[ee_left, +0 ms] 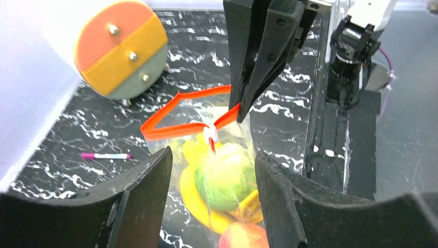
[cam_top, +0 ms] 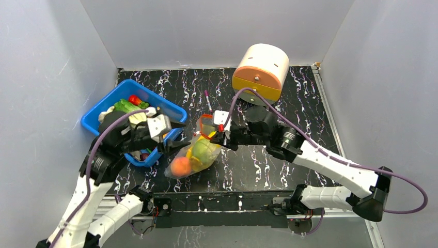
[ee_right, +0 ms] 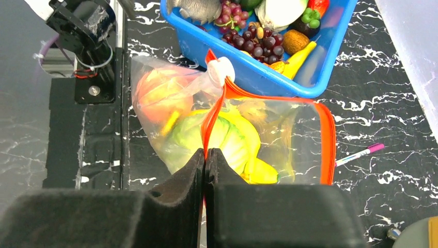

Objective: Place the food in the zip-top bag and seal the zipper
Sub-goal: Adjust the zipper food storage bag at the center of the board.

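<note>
Sealing, I'd judge: right hand (ee_right: 205,155) clamps clear crinkly bag's (ee_right: 294,129) red-orange zipper strip (ee_right: 331,139), left hand (ee_left: 209,163) apart; next, press it shut.

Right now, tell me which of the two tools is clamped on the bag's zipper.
The right tool, its jaws shut on the red-orange zipper. The left tool is open, facing the bag and holding nothing.
</note>
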`<state>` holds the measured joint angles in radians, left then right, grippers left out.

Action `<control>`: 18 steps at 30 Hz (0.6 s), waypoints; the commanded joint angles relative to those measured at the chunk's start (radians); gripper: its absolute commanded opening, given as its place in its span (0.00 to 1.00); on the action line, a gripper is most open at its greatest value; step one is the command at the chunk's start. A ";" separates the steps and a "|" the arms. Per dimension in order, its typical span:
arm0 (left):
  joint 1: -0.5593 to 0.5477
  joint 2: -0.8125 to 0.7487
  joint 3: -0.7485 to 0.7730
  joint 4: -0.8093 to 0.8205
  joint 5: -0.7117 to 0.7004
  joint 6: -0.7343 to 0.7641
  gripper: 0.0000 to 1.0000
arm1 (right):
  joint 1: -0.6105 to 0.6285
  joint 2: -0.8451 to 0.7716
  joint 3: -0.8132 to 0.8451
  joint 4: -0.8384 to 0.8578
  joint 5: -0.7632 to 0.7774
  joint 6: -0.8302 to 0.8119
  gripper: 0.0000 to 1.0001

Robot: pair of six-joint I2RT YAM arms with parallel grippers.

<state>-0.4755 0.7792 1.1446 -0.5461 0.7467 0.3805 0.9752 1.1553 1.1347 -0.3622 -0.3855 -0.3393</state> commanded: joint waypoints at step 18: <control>-0.005 -0.002 -0.294 0.478 0.080 -0.275 0.59 | -0.002 -0.182 -0.068 0.137 0.028 0.169 0.00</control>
<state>-0.4755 0.7319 0.8631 -0.1947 0.7597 0.1364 0.9752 1.0050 1.0637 -0.3428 -0.3393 -0.1932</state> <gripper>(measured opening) 0.612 0.009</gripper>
